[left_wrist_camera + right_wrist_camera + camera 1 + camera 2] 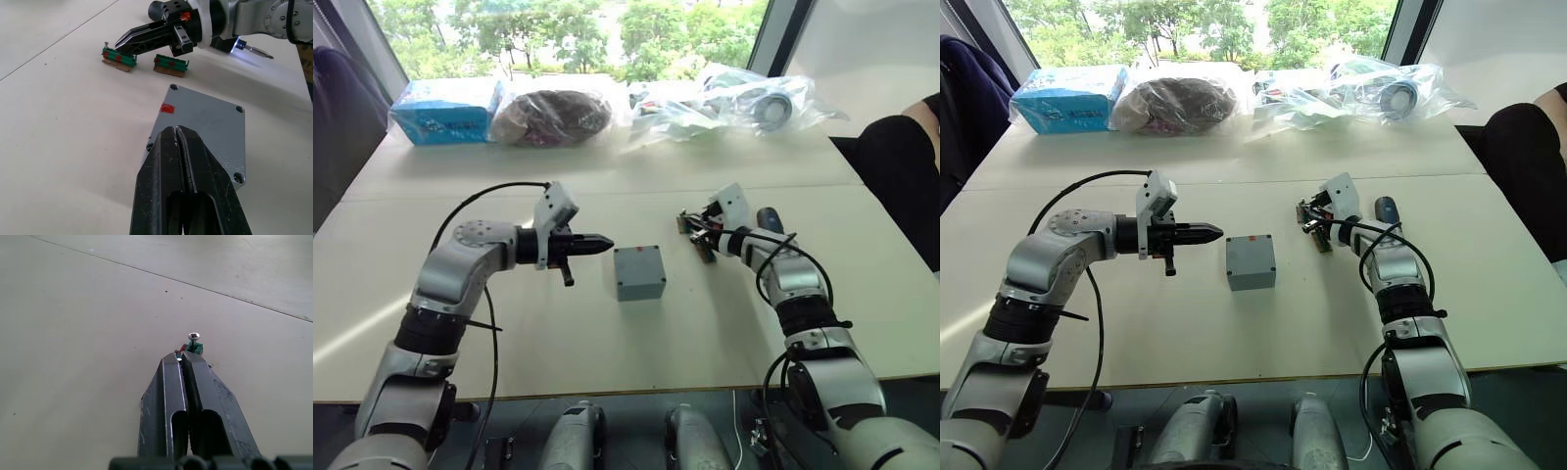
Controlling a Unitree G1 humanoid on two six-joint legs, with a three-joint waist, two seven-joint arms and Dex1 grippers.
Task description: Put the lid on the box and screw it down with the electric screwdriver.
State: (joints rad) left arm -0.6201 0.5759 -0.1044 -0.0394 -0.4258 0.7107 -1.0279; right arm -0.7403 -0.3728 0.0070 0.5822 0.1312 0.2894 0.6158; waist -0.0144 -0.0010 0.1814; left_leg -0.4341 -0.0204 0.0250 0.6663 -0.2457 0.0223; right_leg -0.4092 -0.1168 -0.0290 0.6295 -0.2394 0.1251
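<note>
The grey box (640, 284) stands mid-table with the flat lid (205, 122) lying on top of it; the lid has a hole at each corner and a red mark. My left gripper (605, 243) is shut, hovering just left of the box with its tips above the lid's near edge. On the right, my right gripper (181, 356) is shut, its tips touching a small green part (120, 58) that has a screw (194, 336) standing in it. The electric screwdriver (770, 217) lies on the table behind my right wrist, its bit (257, 51) lit.
A second green part (170, 64) lies beside the first. Along the far edge of the table sit a blue box (445, 110), a bagged dark bundle (553, 113) and clear bags (744, 98). A dark shape (901, 166) stands at the table's right side.
</note>
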